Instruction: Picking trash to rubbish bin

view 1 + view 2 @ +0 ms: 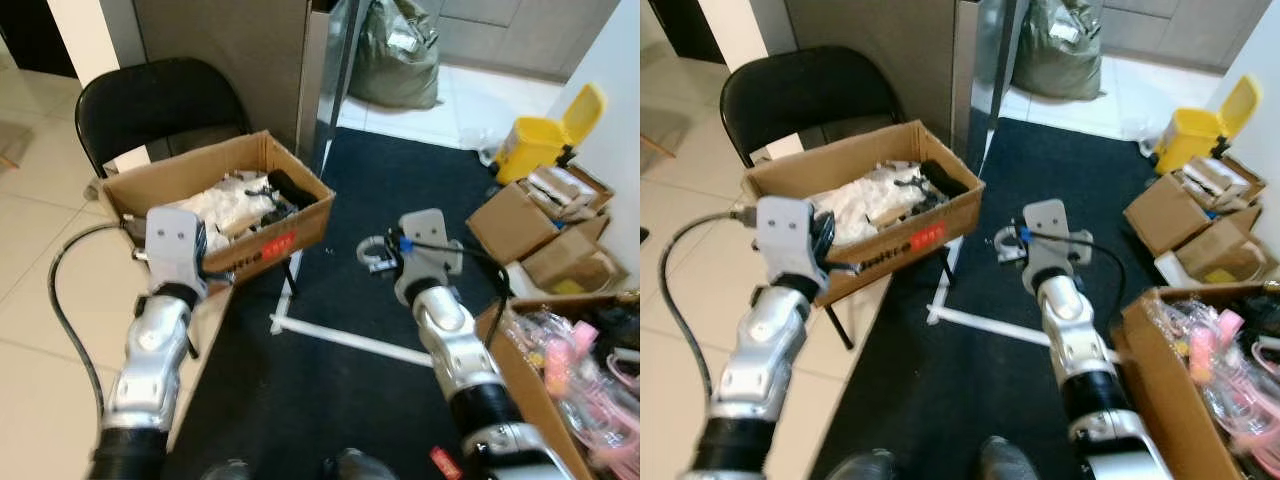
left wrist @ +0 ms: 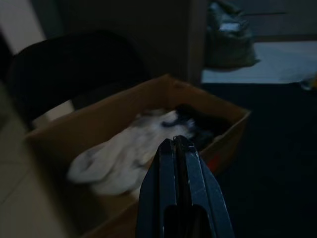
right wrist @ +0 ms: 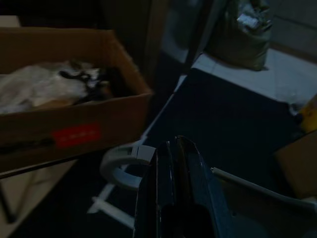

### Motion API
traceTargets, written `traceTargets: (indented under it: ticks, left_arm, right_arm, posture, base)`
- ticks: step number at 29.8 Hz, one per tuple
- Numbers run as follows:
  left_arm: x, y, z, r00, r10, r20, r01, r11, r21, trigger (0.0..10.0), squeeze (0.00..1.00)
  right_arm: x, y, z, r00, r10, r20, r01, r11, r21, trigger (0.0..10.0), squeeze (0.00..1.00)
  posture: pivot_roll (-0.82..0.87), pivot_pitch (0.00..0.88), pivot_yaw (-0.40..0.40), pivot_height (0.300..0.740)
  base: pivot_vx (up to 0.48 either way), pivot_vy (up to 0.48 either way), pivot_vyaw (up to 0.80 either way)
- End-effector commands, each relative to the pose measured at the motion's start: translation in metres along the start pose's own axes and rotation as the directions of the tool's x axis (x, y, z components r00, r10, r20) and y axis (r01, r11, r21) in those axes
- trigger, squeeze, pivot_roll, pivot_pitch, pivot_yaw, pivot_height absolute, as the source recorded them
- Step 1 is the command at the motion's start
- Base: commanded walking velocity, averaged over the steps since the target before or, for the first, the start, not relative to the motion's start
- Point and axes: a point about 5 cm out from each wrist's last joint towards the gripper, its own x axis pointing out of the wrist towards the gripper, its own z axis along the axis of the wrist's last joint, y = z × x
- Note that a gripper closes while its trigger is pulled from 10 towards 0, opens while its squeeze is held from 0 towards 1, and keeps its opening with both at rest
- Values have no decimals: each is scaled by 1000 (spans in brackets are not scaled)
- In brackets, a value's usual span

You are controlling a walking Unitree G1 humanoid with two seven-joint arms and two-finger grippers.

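Note:
An open cardboard box [image 1: 290, 232] holding white crumpled paper [image 1: 222, 203] and dark scraps rests on a black folding chair [image 1: 160, 100]. My left gripper [image 2: 178, 141] is shut and empty, pointing at the box's near wall. To the right, above the dark carpet [image 1: 400, 180], my right gripper [image 3: 171, 144] is shut on the edge of a white plastic ring [image 3: 123, 166], which also appears just left of its wrist [image 1: 372, 252]. A yellow rubbish bin [image 1: 540, 140] with its lid up stands at the far right.
A full grey-green bag [image 1: 395, 50] sits at the back by a metal post [image 1: 325, 70]. Cardboard boxes [image 1: 520, 220] crowd the right side, one with pink items [image 1: 575, 370]. A white strip [image 1: 350, 340] lies on the carpet. A black cable [image 1: 60, 300] loops on my left.

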Motion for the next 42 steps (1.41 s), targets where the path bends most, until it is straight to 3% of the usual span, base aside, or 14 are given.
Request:
traceTargets:
  ticks: [1,8,10,19,21,22,27,31,42]
  left_arm:
    - [-1,1,-4,1000,1,-23,-1,1000,2,10000,0]
    - [-1,1,-4,1000,5,-23,-5,1000,0,10000,0]
    - [-1,2,-4,1000,7,-23,-6,1000,2,10000,0]
    - [-1,2,-4,1000,6,-24,-6,1000,2,10000,0]
    - [-1,2,-4,1000,6,-24,-6,1000,1,10000,0]
    - [-1,2,-5,1000,7,-24,-7,1000,-1,10000,0]
    - [-1,0,-5,1000,4,-26,-4,1000,0,10000,0]
    - [-2,1,-5,1000,8,-28,-8,1000,1,10000,0]
    - [-1,2,-5,1000,7,-28,-7,1000,2,10000,0]
  right_arm:
    - [0,1,1,1000,0,11,0,1000,0,10000,0]
    - [1,2,0,1000,12,-20,-11,999,45,10000,0]
    - [1,-5,1,999,-40,-20,42,991,131,10000,0]
    - [0,-10,0,996,-69,-47,75,988,137,10000,0]
    - [2,-8,-2,997,-47,-68,54,994,91,10000,0]
    - [3,-7,-3,997,-47,-68,43,998,-53,10000,0]
    - [3,2,2,999,32,-12,-31,999,14,10000,0]
    - [4,9,0,996,76,-46,-78,996,-36,10000,0]
    - [3,9,-3,996,70,-49,-72,997,-36,10000,0]
  posture:
    - [67,40,-71,740]
    - [70,42,-75,740]
    - [71,43,-76,740]
    - [66,44,-72,740]
    - [64,46,-73,740]
    - [64,46,-73,740]
    - [65,48,-73,740]
    - [68,47,-76,740]
    - [67,47,-75,740]
  base:
    - [307,0,0]
    - [306,0,0]
    - [307,0,0]
    - [307,0,0]
    - [307,0,0]
    - [307,0,0]
    - [300,0,0]
    - [299,0,338]
    - [300,0,800]
